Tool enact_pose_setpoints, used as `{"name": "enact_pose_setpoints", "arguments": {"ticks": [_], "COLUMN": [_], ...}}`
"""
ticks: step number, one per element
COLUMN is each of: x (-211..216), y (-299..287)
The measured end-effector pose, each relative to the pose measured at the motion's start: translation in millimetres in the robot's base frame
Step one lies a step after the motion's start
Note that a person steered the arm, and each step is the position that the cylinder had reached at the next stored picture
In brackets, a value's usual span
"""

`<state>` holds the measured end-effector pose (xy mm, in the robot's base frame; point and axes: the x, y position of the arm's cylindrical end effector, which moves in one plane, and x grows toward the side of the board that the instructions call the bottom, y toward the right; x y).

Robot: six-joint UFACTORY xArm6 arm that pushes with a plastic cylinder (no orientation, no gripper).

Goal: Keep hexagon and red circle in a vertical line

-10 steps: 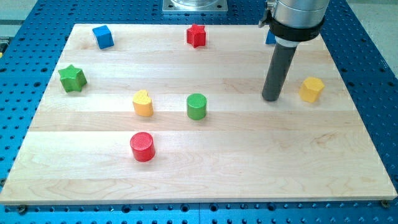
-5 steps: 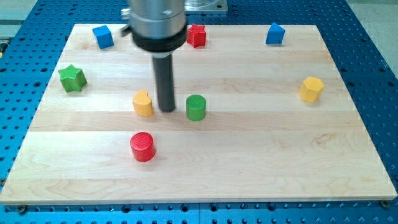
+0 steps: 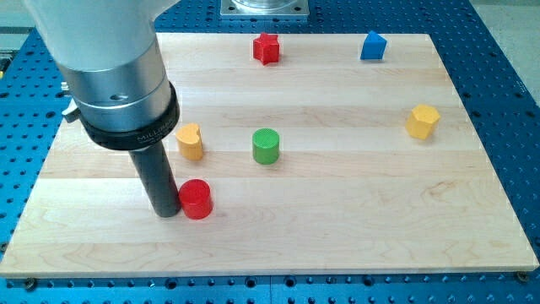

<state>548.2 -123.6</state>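
The red circle block [image 3: 197,199] lies at the view's lower left of the wooden board. The yellow hexagon block [image 3: 423,122] lies far off at the view's right, higher up. My tip [image 3: 166,211] stands on the board right against the red circle's left side, touching it or nearly so. The arm's large grey body covers the board's upper left corner.
A yellow heart block [image 3: 190,141] lies just above the red circle. A green circle block [image 3: 266,145] is at mid board. A red star block [image 3: 267,47] and a blue block [image 3: 373,46] lie along the view's top edge. The board [image 3: 354,219] rests on a blue perforated table.
My tip has swept from the view's right, past the gap between yellow heart and green circle, down to the red circle's left side. The arm now hides the blue cube and green star.
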Motion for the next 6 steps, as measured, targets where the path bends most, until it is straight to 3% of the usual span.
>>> {"name": "enact_pose_setpoints", "arguments": {"ticks": [2,4,5,6], "x": [2,12,26,19], "y": [41,236,231,177]}}
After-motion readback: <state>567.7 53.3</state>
